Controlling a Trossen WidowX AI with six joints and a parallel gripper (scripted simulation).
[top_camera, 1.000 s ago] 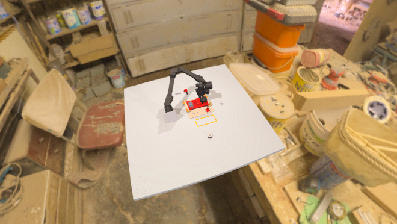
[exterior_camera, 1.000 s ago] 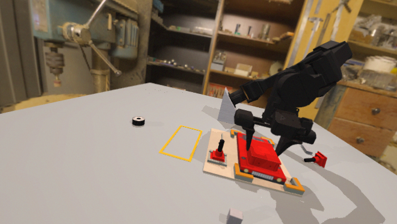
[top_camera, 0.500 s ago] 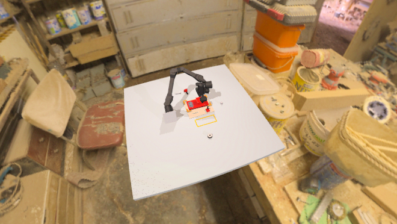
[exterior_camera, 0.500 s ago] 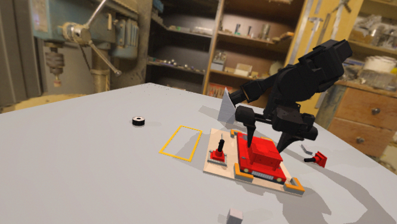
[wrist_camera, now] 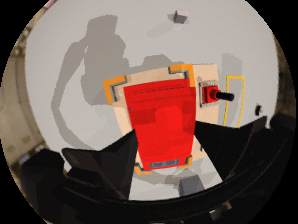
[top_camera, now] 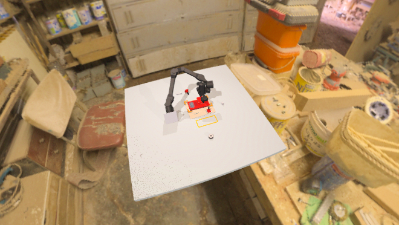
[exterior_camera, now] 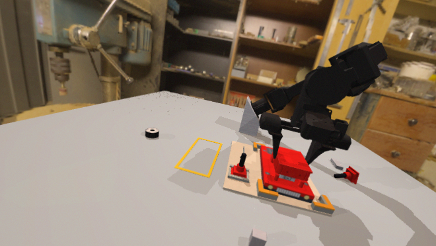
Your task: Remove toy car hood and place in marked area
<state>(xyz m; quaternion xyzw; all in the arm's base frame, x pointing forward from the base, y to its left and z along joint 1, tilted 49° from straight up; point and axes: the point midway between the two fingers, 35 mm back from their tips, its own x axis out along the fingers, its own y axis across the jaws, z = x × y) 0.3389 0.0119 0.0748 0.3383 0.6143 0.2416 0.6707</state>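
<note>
The toy car (top_camera: 197, 106) (exterior_camera: 267, 170) is red and sits between orange corner brackets on a wooden board. The hood (exterior_camera: 293, 165) (wrist_camera: 170, 122) is a red box-shaped piece. My gripper (exterior_camera: 292, 160) (wrist_camera: 164, 127) is shut on the hood, one finger at each side. In the exterior view the hood is held a little above the car, and grey parts show in the gap under its front edge. The marked area, a yellow outline (top_camera: 208, 124) (exterior_camera: 192, 172) (wrist_camera: 236, 77), lies on the table beside the board.
The board (exterior_camera: 242, 150) also holds a red piece with an upright black peg (exterior_camera: 243, 160) (wrist_camera: 225, 96), between car and marked area. A black wheel (top_camera: 211, 136) (exterior_camera: 152, 133) lies beyond the marked area. A red piece with a black stem (exterior_camera: 353, 174) lies on the car's other side. A grey block (exterior_camera: 257, 237) (wrist_camera: 180, 17) is ahead of the car.
</note>
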